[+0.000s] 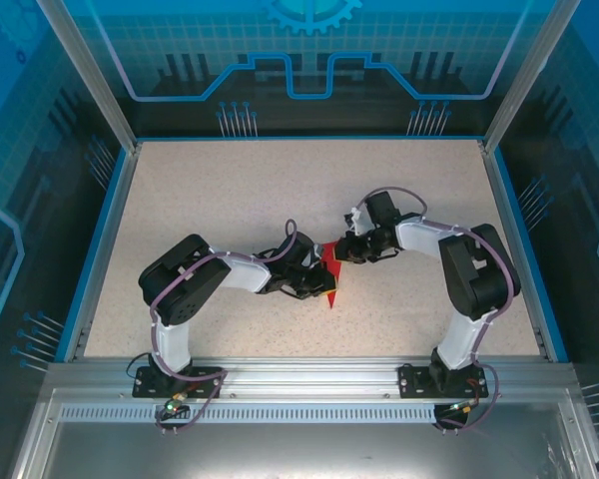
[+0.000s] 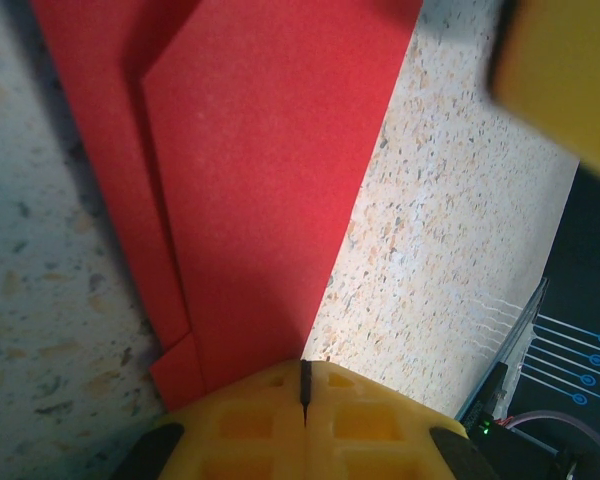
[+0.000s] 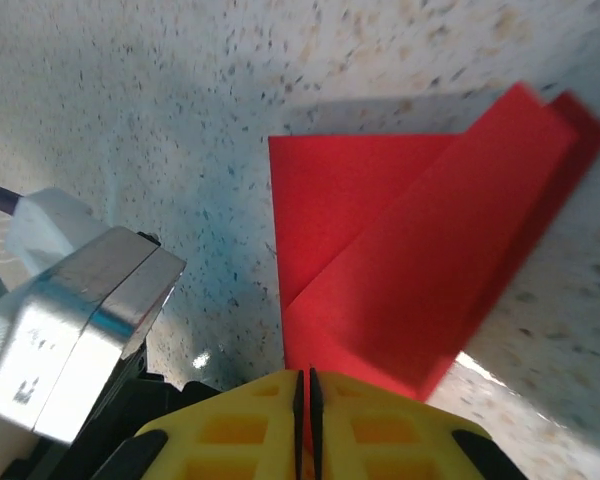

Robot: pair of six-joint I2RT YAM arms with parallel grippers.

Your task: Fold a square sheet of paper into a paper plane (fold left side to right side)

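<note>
Closure: left gripper (image 2: pixel 305 385) is pressed together at the edge of the bright red folded paper sheet (image 2: pixel 260 180); right gripper (image 3: pixel 305 385) is slightly open. Clamping of paper cannot be told. Sheet lies layered near centre of speckled tabletop (image 1: pixel 230 200). Judged step: creasing the left-to-right fold. Next move: press along the crease without shifting layers. Arms reach inward, elbows bent, from 7 and 5 o'clock.

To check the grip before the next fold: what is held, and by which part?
The folded red paper, by the left arm: the left jaws are shut on an edge near a corner, the right jaws slightly open near the folded flap's edge.
</note>
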